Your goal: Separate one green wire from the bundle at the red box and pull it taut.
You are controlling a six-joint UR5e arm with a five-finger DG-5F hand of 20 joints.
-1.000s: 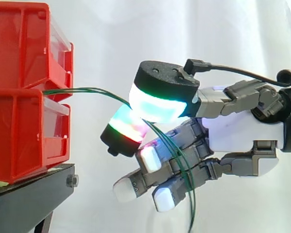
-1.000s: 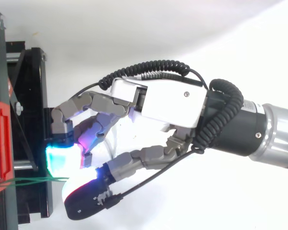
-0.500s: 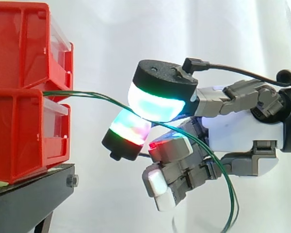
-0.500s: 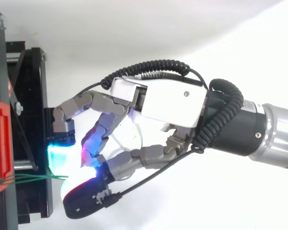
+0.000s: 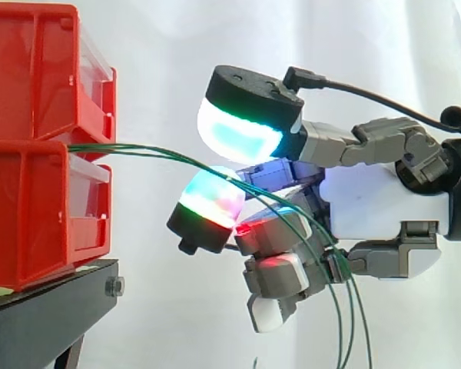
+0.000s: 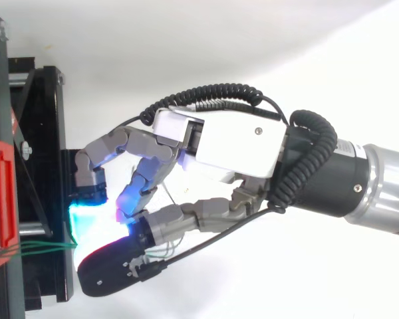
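I make out no readable text, label, number or sign on the red bins (image 5: 31,192), black stand (image 5: 46,307), green wires (image 5: 138,151) or hand (image 5: 384,204).

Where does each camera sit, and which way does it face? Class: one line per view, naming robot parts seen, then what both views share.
Side view: beside the work at about its height, looking level across at the red bins on the black stand; the hand shows at the right.
Top view: above the work, looking down; the hand and arm show at the right.
Shared: hand, red bins, black stand, green wires.
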